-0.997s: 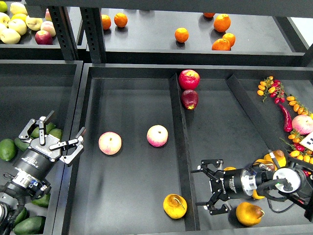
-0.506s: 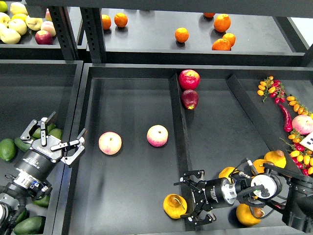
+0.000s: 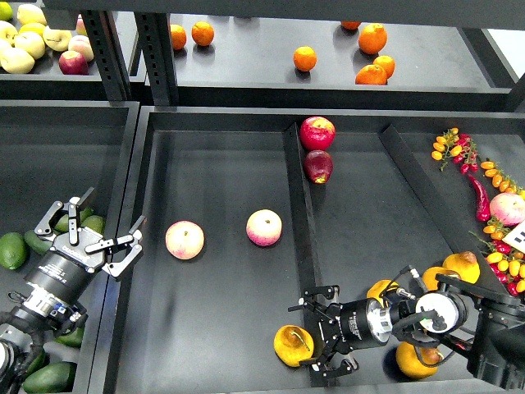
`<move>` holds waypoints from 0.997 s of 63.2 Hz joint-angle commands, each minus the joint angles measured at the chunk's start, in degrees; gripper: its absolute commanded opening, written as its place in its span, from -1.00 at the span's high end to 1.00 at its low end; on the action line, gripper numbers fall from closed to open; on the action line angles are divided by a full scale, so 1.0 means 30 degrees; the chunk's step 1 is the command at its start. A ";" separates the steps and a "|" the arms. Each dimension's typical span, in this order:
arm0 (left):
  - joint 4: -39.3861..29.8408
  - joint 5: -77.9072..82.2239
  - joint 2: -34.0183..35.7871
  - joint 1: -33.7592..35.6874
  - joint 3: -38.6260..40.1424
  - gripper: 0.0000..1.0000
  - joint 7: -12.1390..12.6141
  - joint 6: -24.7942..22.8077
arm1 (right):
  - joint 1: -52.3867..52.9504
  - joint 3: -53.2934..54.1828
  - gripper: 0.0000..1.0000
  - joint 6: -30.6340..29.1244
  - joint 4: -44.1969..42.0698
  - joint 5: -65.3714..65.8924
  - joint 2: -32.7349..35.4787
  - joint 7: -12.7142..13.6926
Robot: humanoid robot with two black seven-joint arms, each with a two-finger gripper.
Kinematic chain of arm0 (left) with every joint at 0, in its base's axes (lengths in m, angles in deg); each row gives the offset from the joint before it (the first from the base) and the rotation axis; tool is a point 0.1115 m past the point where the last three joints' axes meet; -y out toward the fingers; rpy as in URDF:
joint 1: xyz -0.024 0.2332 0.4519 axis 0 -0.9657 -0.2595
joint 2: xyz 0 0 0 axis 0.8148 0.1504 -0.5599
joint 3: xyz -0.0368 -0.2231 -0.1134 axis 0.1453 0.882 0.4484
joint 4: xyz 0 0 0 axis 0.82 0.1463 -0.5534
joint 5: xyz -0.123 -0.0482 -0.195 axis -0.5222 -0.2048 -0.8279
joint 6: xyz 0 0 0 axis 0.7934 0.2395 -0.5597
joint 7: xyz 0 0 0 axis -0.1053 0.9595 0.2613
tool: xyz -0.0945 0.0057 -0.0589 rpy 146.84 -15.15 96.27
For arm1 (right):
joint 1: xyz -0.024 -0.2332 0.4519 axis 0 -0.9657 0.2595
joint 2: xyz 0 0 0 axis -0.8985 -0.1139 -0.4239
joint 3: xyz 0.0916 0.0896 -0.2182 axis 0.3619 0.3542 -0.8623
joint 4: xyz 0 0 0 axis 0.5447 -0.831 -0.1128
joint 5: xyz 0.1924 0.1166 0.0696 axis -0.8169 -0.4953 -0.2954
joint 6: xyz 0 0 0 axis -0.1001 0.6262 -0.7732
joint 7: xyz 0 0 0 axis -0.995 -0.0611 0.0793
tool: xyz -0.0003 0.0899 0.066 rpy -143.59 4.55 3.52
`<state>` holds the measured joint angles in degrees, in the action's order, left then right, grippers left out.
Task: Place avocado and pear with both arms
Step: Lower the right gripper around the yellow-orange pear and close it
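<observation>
A yellow-orange pear (image 3: 292,345) with a brown blotch lies at the front of the middle tray, next to the divider. My right gripper (image 3: 314,336) is open, with its fingers spread just right of the pear and reaching over the divider; whether they touch it is unclear. Several dark green avocados (image 3: 11,250) lie in the left bin, some hidden under my left arm. My left gripper (image 3: 111,215) is open and empty, above the avocados near the bin's right wall.
Two peaches (image 3: 184,240) (image 3: 264,227) lie in the middle tray. Two red apples (image 3: 317,133) sit by the divider (image 3: 302,246). More pears (image 3: 417,359) lie under my right arm. Oranges (image 3: 305,58) and apples (image 3: 25,41) sit on the back shelf. Small tomatoes and a chili (image 3: 480,197) are at right.
My right gripper has moved left from the right compartment to the pear by the divider, staying open. The left arm has barely moved.
</observation>
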<state>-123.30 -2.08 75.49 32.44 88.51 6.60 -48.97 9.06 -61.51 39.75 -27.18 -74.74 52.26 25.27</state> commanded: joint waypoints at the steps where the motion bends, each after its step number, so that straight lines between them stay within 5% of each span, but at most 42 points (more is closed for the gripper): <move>1: 0.0094 -0.0001 0.0001 0.0001 0.0030 -0.99 0.0000 0.0001 | -0.0127 0.0082 -0.99 0.0004 -0.0367 0.0043 -0.0455 0.0000; 26: 0.0065 -0.0001 0.0001 0.0001 0.0030 -0.99 0.0000 0.0001 | -0.0244 0.0551 -0.90 0.0063 -0.1217 0.1040 -0.1071 0.0000; 53: 0.0094 -0.0001 0.0001 -0.0029 -0.0029 -0.99 0.0000 0.0001 | -0.1211 0.2250 -0.26 0.0326 -0.1451 0.1831 -0.1071 0.0000; 63: 0.0094 -0.0001 0.0001 -0.0029 -0.0029 -0.99 0.0000 0.0001 | -0.1328 0.2397 0.18 0.0268 -0.1363 0.1801 -0.1071 0.0000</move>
<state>-123.09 -2.08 75.49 32.35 88.42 6.60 -48.97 5.34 -54.60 40.69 -31.42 -69.35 49.04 25.27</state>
